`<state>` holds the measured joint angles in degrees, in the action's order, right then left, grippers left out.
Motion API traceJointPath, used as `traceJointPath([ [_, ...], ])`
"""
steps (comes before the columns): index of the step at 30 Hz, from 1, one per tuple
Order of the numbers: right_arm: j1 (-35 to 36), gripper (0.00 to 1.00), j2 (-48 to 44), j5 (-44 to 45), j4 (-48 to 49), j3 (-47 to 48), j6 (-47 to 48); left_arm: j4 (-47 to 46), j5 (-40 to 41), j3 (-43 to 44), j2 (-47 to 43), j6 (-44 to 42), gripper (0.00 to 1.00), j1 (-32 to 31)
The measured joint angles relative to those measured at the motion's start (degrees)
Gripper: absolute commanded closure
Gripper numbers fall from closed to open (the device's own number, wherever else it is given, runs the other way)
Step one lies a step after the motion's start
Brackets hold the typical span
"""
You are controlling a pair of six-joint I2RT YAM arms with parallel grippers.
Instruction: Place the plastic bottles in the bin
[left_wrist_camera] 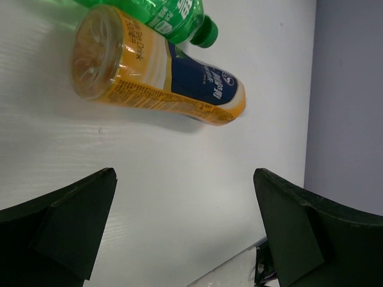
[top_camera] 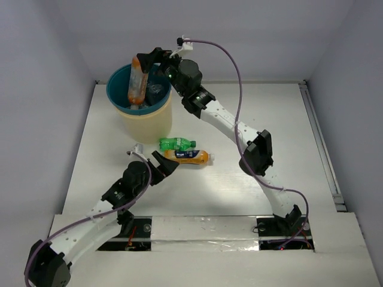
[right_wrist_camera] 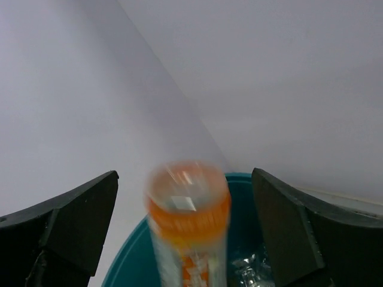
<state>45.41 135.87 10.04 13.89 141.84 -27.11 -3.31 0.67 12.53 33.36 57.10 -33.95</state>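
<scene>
Two grippers show, and both stand open with nothing clamped. The right gripper (top_camera: 151,57) hangs over the far side of the bin (top_camera: 146,122), with its fingers spread wide. In the right wrist view an orange bottle (right_wrist_camera: 188,209) stands between these fingers, but it touches neither of them and looks blurred. From above, this orange bottle (top_camera: 137,81) stands almost upright inside the bin, its lower end down in the teal inside and its upper end above the rim. Clear bottles (top_camera: 157,91) lie beside it in the bin. The bin stands near the far left corner of the tabletop (top_camera: 269,113).

The left gripper (top_camera: 152,159) is low over the tabletop, left of the middle, its fingers wide apart and free. Just beyond them lies the dark-labelled orange bottle (left_wrist_camera: 155,72) on its side, with its base toward the camera, apart from both fingers. The green bottle (left_wrist_camera: 161,12) lies on its side against its far side, touching it. From above, both bottles lie on the side of the bin nearer the arms, close to it.
</scene>
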Motion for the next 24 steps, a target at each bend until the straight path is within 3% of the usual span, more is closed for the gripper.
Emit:
traceJointPath([
  [6,0.4,0.02,-6.7,-1.1,-0.2,-8.4,4.1,-2.4,4.7,0.0,5.6,1.5,0.01,-5.1],
  [9,0.4,0.17,-17.3,-2.8,0.8,-21.2,6.6,-2.8,7.3,0.4,7.1,2.0,0.01,-6.9],
  [10,0.4,0.46,-21.2,-3.4,1.2,-25.3,7.4,-2.9,8.2,0.7,7.5,2.2,0.01,-7.4],
  [11,0.4,0.63,-25.6,-4.2,2.3,-30.5,9.0,-2.9,8.8,1.0,7.9,2.3,0.01,-7.9],
  [13,0.4,0.89,-34.6,-5.8,3.4,-40.8,11.1,-2.8,10.3,1.8,8.5,2.4,0.01,-8.9],
  [14,0.4,0.93,-38.7,-6.4,3.5,-45.2,12.3,-2.5,11.0,2.3,8.5,2.4,0.02,-9.3],
  [17,0.3,0.94,-49.6,-8.4,4.9,-59.2,14.0,-0.1,14.0,4.2,6.4,2.3,0.06,-10.1],
  [21,0.3,0.85,-56.9,-13.0,4.5,-73.7,15.0,4.1,19.1,8.0,0.3,0.5,0.22,-10.2],
  [24,0.3,0.6,-56.2,-16.7,2.6,-81.0,15.3,7.2,22.0,13.0,-2.0,-2.6,0.36,-10.2],
])
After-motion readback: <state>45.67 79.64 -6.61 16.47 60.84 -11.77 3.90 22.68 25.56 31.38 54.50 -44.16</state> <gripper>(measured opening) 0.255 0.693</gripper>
